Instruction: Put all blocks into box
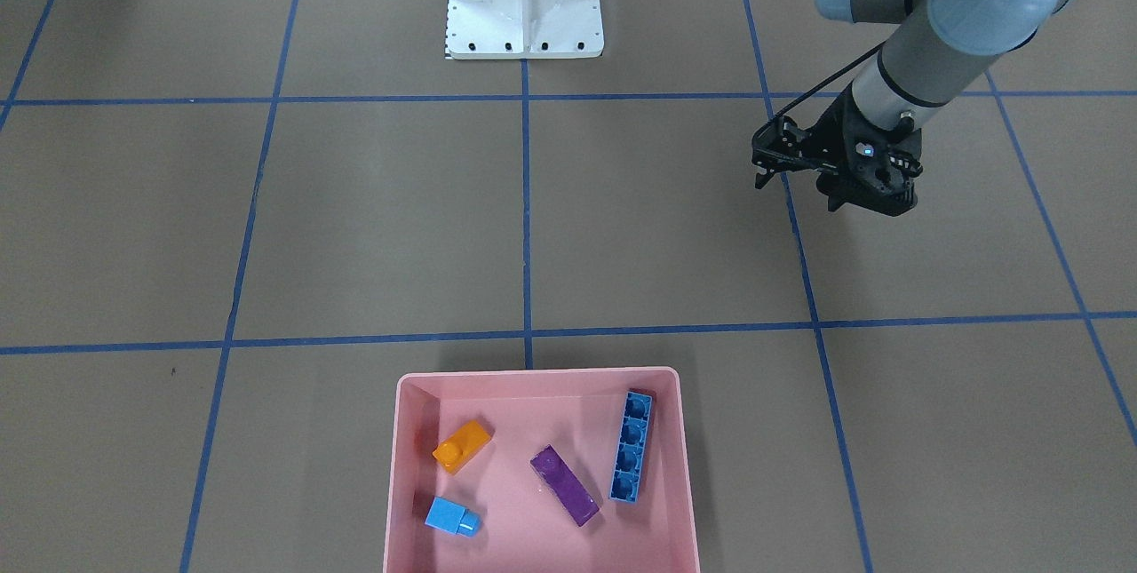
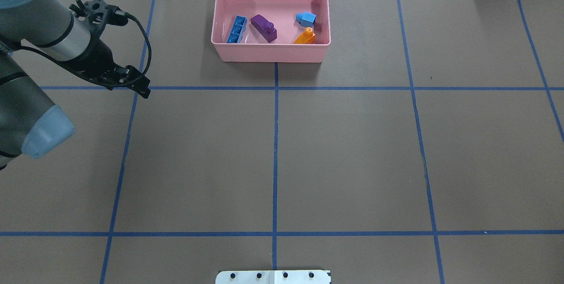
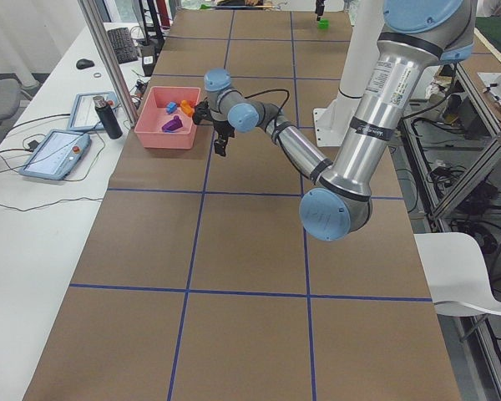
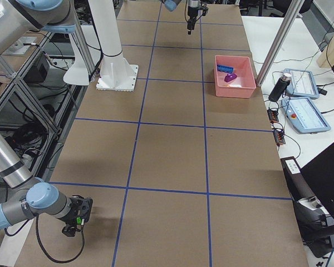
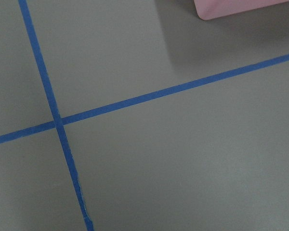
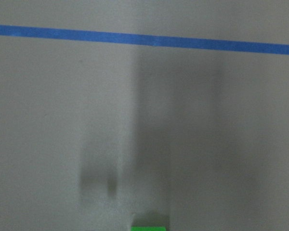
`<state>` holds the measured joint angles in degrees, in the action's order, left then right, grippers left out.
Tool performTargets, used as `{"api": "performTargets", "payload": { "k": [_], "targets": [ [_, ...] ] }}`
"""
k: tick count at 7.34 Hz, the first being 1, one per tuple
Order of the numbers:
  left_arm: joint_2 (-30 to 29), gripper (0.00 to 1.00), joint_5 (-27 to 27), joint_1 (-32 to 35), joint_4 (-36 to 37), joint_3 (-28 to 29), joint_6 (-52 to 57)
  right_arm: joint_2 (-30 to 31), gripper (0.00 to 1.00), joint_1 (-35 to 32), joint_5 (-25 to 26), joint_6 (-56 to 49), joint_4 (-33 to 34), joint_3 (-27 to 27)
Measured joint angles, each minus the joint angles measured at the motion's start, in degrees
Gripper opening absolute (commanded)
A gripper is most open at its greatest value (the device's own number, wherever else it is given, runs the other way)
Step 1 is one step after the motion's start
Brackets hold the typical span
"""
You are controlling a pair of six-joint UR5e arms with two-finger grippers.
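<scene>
Four blocks (image 2: 263,27) lie in the pink box (image 2: 271,53), top centre overhead. Green block (image 6: 149,227) touches my right wrist view's bottom edge. Left gripper (image 2: 142,89) (upper left): released. Right gripper (image 4: 72,221): clenched or released, I cannot tell.

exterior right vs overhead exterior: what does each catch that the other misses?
Only exterior right: the right claw with a green block at its tips, far from the box; whether it grips the block, I cannot tell.
Only overhead exterior: the orange block and the light-blue block inside the box.
Both: the box, the long blue block, the purple block, and the left claw off to the box's side.
</scene>
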<state>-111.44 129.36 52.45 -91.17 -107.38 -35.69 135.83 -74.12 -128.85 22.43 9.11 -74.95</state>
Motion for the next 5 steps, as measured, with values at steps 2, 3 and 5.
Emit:
{"api": "performTargets", "payload": {
  "k": [2, 3, 5],
  "targets": [
    [0.7, 1.0, 0.0, -0.1, 0.0, -0.9, -0.1, -0.5, 1.0, 0.1, -4.0, -0.5, 0.1, 0.1],
    [1.1, 1.0, 0.0, -0.1, -0.1, -1.4, -0.2, -0.5, 1.0, 0.2, -5.7, -1.3, 0.1, 0.3],
    [1.4, 1.0, 0.0, -0.2, -0.1, -1.8, -0.3, -0.6, 1.0, 0.2, -6.7, -4.7, 0.3, 2.0]
  ]
}}
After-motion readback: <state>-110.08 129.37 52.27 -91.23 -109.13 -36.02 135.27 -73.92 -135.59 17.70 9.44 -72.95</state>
